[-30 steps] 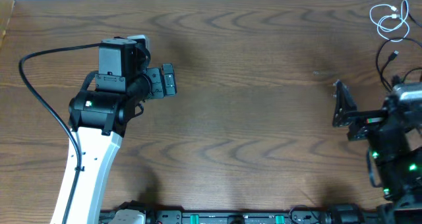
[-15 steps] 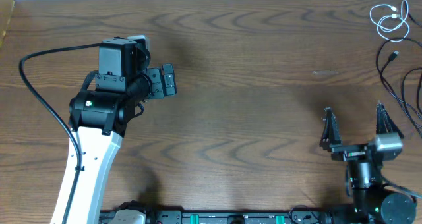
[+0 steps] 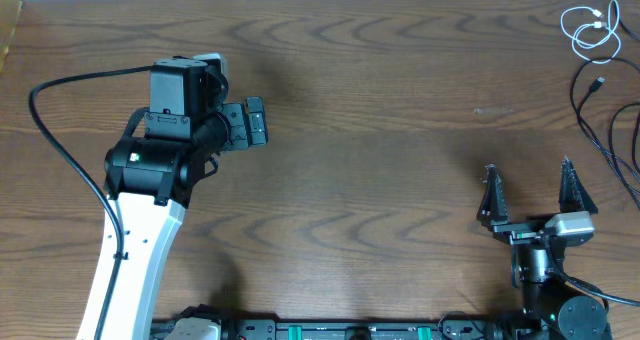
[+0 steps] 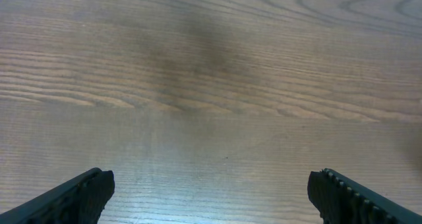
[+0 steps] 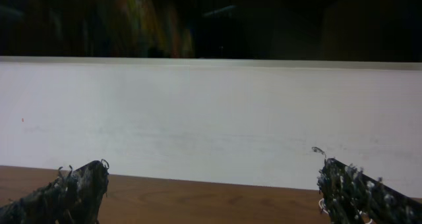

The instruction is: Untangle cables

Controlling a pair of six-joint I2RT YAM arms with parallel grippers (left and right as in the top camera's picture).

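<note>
The bench (image 3: 380,100) is a brown wood-grain surface that fills the overhead view. A white wall (image 5: 211,118) runs along its 12 o'clock edge, with dark space above it in the right wrist view. At 6 o'clock, a black rail (image 3: 330,331) with green fittings lines the bench's edge.

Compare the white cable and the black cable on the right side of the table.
The white cable is bunched in small loops at the far right corner; the black cable trails in long loose strands down the right edge. The white cable covers far less table than the black cable. Both are thin, lying ungripped.
</note>
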